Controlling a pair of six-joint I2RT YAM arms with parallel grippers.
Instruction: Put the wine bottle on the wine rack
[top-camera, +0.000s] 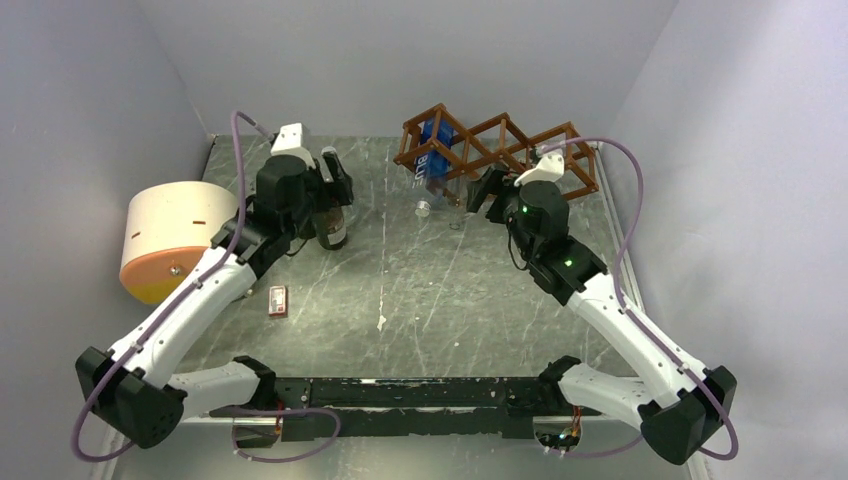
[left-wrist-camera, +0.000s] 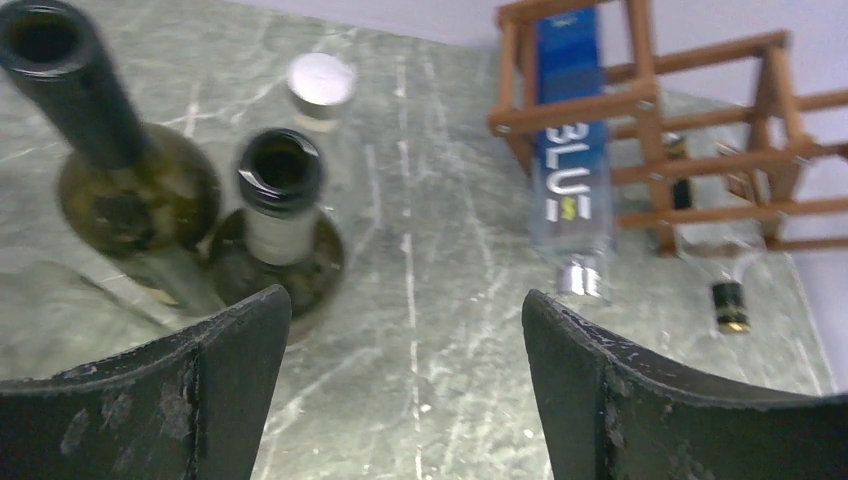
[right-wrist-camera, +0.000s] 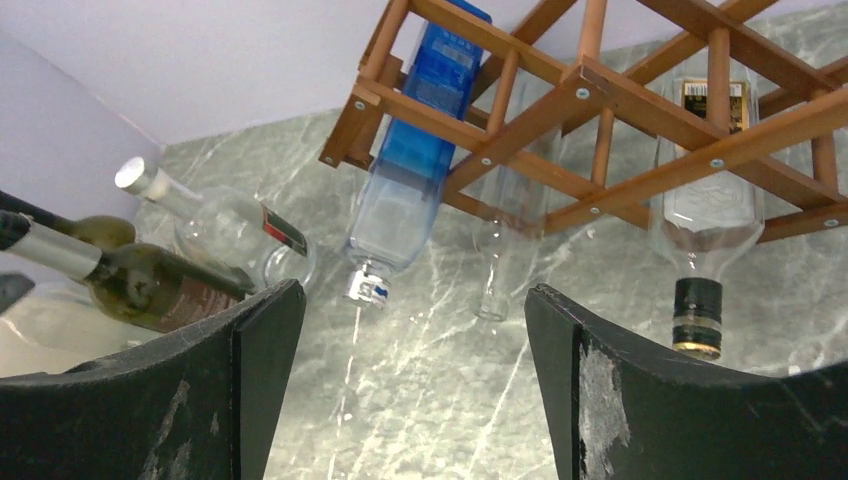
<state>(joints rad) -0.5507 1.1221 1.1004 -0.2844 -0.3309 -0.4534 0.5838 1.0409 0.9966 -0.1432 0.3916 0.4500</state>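
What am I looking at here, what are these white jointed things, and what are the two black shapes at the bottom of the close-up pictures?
These are two white robot arms bolted to a grey marbled table. The wide picture comes from a fixed camera above and behind them. The two close-ups come from a camera on each wrist, and the black shapes are that arm's own fingers. The left gripper looks down on two upright dark green wine bottles. The right gripper faces the reddish-brown wooden lattice wine rack, which holds a blue bottle and clear glass bottles. Both grippers are open and hold nothing. A cream and orange drum sits on the left side.
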